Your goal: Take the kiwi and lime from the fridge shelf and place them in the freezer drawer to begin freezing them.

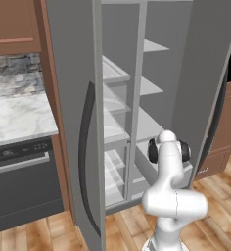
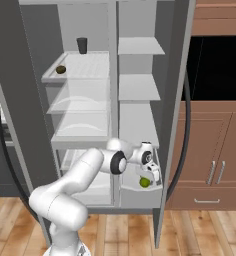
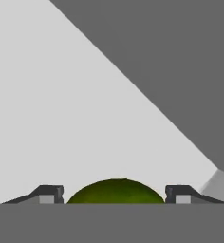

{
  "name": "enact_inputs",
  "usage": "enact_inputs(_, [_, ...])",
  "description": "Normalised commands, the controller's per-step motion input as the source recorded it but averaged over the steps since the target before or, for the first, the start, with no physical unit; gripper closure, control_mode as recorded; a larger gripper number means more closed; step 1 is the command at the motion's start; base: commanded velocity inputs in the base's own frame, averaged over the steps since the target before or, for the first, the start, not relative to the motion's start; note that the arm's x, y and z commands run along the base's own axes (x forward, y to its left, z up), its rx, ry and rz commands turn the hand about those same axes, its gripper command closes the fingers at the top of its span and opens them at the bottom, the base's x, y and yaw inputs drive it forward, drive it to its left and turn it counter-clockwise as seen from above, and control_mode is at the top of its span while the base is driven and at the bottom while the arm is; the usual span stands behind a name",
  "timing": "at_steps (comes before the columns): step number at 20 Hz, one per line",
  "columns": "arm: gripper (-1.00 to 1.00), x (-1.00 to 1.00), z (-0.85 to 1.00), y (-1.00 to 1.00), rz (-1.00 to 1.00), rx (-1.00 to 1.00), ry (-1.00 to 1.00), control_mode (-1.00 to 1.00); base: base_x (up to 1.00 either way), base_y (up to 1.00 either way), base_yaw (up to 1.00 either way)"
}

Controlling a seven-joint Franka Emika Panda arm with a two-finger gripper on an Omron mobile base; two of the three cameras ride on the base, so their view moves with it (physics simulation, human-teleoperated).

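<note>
The lime (image 2: 144, 183) is a small green ball held between the fingertips of my gripper (image 2: 146, 178), which is shut on it. In the hand view the lime (image 3: 115, 190) bulges up between the two dark fingertips (image 3: 48, 193), with pale grey wall behind it. The hand hangs low inside the right side of the open fridge, just over the freezer drawer (image 2: 140, 198), a pale grey box. The kiwi (image 2: 60, 69), a dark olive oval, lies at the left front of the upper ribbed shelf (image 2: 85, 67), far above the gripper.
A dark cup (image 2: 82, 45) stands at the back of the kiwi's shelf. Both fridge doors (image 1: 73, 122) stand open on either side of the arm. A marble counter (image 1: 17, 117) with a dark appliance under it lies left; wooden cabinets (image 2: 210, 170) stand right.
</note>
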Motion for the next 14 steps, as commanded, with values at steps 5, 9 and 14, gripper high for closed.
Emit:
enact_inputs(5, [-1.0, 0.0, 0.04, 0.0, -0.01, 0.0, 0.0, -1.0, 0.0, 0.0, 0.0])
enact_inputs(9, [-1.0, -0.23, 0.41, 0.02, -0.05, 0.0, 0.0, -1.0, 0.0, 0.0, 0.0])
enact_inputs(14, [-1.0, -0.57, 0.76, 0.1, -0.03, 0.0, -0.08, -1.0, 0.0, 0.0, 0.0])
